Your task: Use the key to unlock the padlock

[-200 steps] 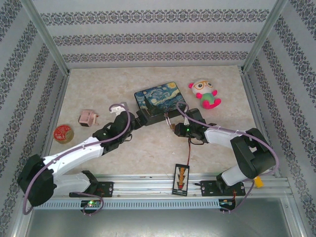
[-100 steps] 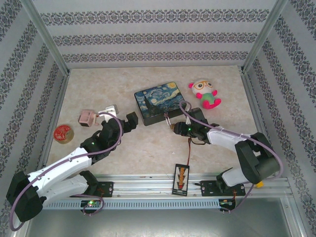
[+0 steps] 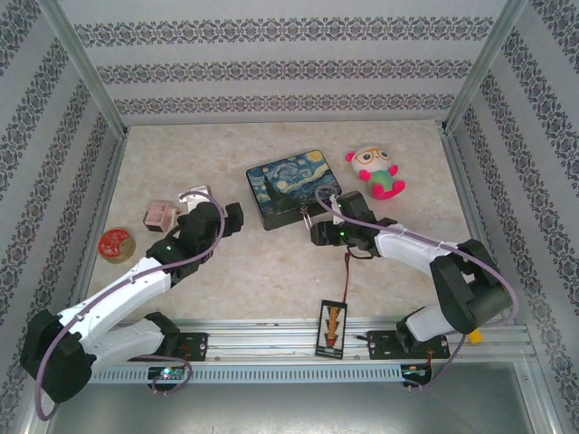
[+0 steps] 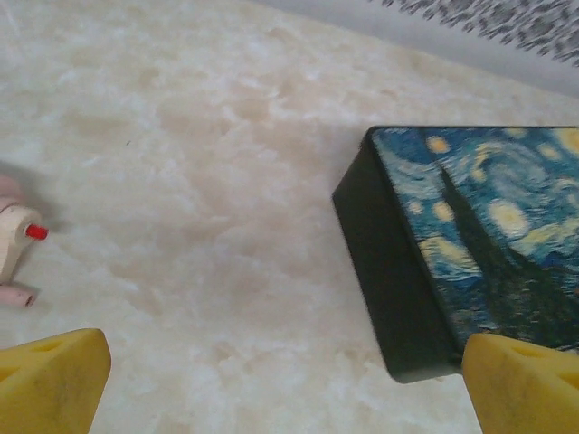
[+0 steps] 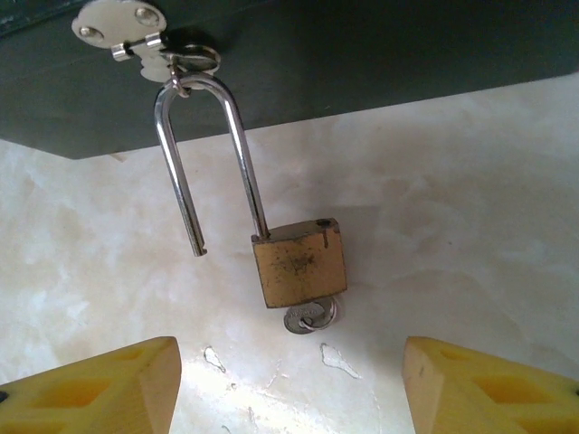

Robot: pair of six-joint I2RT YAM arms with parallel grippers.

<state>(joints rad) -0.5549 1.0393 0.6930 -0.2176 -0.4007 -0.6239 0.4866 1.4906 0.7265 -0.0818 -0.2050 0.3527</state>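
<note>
A small brass padlock hangs by its silvery shackle from the ring of the metal latch on the dark painted box. The shackle's free end is out of the padlock body. The key sticks out of the padlock's underside. My right gripper is open just in front of the padlock, its yellow fingers apart on either side and touching nothing. My left gripper is open near the box's left corner, holding nothing.
A plush toy sits to the right of the box. A pink object and a red round tin lie at the left. A black strip with orange marks lies by the front rail.
My left gripper has pulled back from the box's front left corner, leftwards. My right gripper's jaws have spread apart in front of the padlock.
</note>
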